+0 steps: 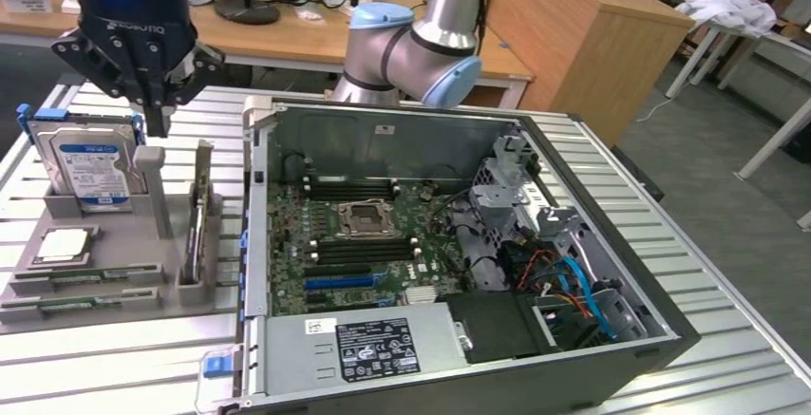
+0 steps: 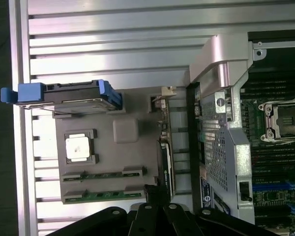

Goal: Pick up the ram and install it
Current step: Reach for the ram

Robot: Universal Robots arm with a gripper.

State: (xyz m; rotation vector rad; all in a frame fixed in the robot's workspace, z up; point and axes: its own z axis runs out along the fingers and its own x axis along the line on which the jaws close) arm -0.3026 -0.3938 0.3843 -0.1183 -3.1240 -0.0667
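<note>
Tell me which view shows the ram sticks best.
Wrist view: it looks straight down on both ram sticks, full length, lying in the gray tray. The exterior view catches them at a slant near its left edge, as thin strips.

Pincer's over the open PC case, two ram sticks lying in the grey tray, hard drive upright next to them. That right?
Not quite. The pincer hangs over the grey tray, right by the upright hard drive, not over the PC case; the exterior view shows it. The two ram sticks do lie in the tray.
</note>
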